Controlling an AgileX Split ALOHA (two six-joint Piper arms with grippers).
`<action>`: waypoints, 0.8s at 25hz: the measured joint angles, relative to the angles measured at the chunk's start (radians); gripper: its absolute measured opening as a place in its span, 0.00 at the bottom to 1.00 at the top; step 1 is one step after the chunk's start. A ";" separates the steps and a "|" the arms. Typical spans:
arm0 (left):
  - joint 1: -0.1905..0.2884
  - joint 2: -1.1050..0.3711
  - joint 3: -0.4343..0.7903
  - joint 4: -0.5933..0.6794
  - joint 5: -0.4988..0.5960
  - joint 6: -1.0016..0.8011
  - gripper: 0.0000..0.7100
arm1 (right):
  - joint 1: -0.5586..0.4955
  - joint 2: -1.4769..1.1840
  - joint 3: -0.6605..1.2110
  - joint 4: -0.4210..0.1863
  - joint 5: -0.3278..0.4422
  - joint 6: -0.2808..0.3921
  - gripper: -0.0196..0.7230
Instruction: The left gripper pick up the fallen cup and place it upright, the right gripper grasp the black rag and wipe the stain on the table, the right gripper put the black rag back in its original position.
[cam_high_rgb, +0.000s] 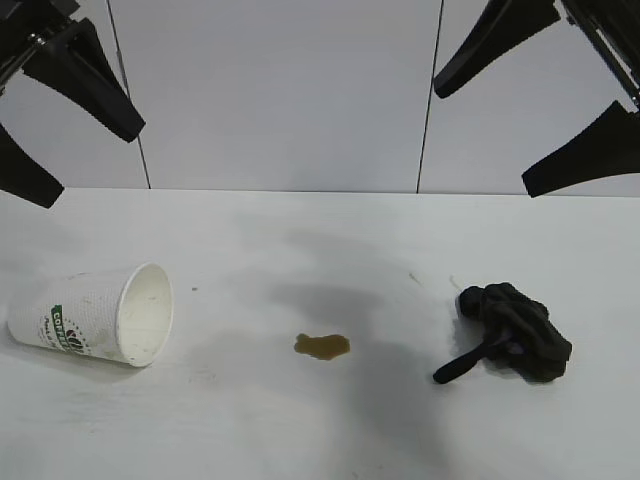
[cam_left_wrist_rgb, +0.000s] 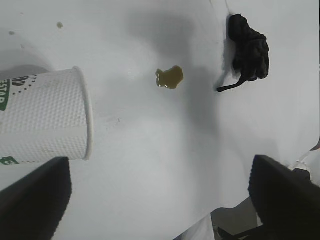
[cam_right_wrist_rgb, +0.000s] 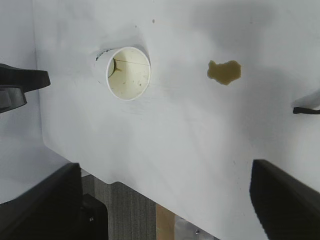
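The cup (cam_high_rgb: 95, 315) lay on its side at the bench's (cam_high_rgb: 300, 420) left end, mouth toward the stain (cam_high_rgb: 322, 346) — below the left hand (cam_high_rgb: 60, 120), which hung high, fingers apart. The right hand (cam_high_rgb: 545, 110), likewise spread, hung above the rag (cam_high_rgb: 515, 330).

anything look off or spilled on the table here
Yes. The cup lies on its side at the table's left, mouth facing the middle. A small brown stain sits mid-table. The black rag lies bunched at right. Both grippers hang open above.
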 joint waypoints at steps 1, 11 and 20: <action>0.000 0.000 0.000 0.000 0.000 0.000 0.98 | 0.000 0.000 0.000 0.000 0.000 0.000 0.87; 0.000 0.000 -0.004 -0.003 -0.130 0.000 0.98 | 0.000 0.000 0.000 0.000 0.000 0.000 0.87; 0.000 0.000 -0.203 -0.003 0.027 0.139 0.98 | 0.000 0.000 0.000 0.000 -0.001 0.000 0.87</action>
